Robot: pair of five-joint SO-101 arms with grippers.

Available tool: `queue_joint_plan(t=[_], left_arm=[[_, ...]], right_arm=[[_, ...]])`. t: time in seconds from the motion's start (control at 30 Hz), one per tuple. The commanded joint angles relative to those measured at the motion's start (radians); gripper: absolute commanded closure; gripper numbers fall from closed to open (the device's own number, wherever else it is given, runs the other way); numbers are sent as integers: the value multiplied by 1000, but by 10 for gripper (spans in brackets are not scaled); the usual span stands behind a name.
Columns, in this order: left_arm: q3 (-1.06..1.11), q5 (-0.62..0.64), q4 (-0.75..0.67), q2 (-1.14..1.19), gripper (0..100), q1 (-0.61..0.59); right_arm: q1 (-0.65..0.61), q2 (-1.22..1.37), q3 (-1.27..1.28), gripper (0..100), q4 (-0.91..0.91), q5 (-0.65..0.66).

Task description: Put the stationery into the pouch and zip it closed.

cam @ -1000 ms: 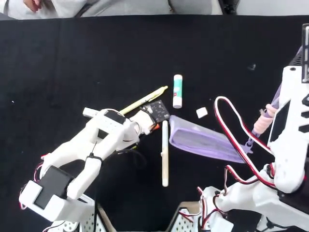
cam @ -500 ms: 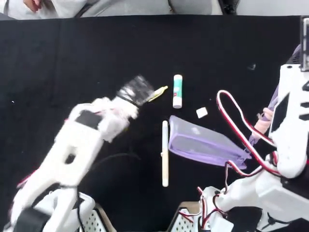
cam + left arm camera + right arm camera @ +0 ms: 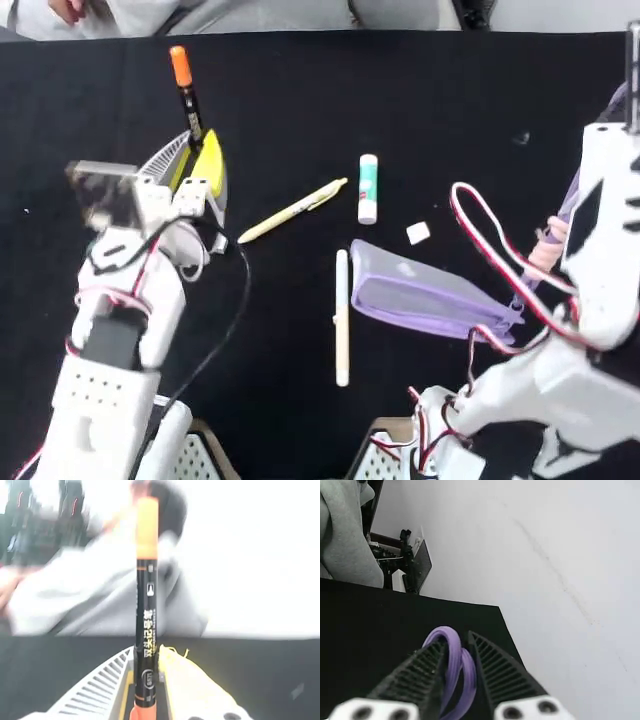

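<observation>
My left gripper (image 3: 190, 160) (image 3: 147, 680) is raised over the table's left side, shut on a black marker with an orange cap (image 3: 183, 92) (image 3: 146, 605) that sticks out beyond the fingers. The purple pouch (image 3: 420, 295) lies right of centre with its mouth facing left. My right gripper (image 3: 454, 655) is shut on the pouch's purple loop (image 3: 451, 660), under the right arm (image 3: 600, 250). On the black table lie a yellow pen (image 3: 293, 210), a glue stick (image 3: 368, 188), a white pen (image 3: 342, 318) beside the pouch mouth, and a small white eraser (image 3: 418, 233).
The black table (image 3: 300, 100) has open room at the back and far left. Red and white cables (image 3: 490, 260) loop from the right arm over the pouch's right end. A person in grey sits beyond the far edge (image 3: 230, 12).
The left arm swung from beside the pouch mouth up and away to the left, and the orange-capped marker now shows in its fingers. The pouch shifted slightly.
</observation>
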Motion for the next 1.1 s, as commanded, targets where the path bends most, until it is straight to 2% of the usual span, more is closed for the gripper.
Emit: queue_joint_plan(t=[0.0, 0.2, 0.53, 0.67, 0.83, 1.07], left_arm=[[41, 77, -193, -127, 971, 90], [53, 80, -313, -201, 971, 206], [-36, 72, -333, -203, 971, 483], [-47, 72, -351, -123, 971, 561], [-96, 72, -463, 40, 971, 630], [-140, 72, -468, 164, 971, 707]], right_arm=[[5, 79, -1, 987, -71, -60], [-9, 173, -4, 987, -138, -160], [-48, 188, -5, 987, -146, -173], [-46, 197, 2, 987, -173, -192], [-40, 213, -1, 987, -189, -235], [-40, 262, -5, 987, -189, -233]])
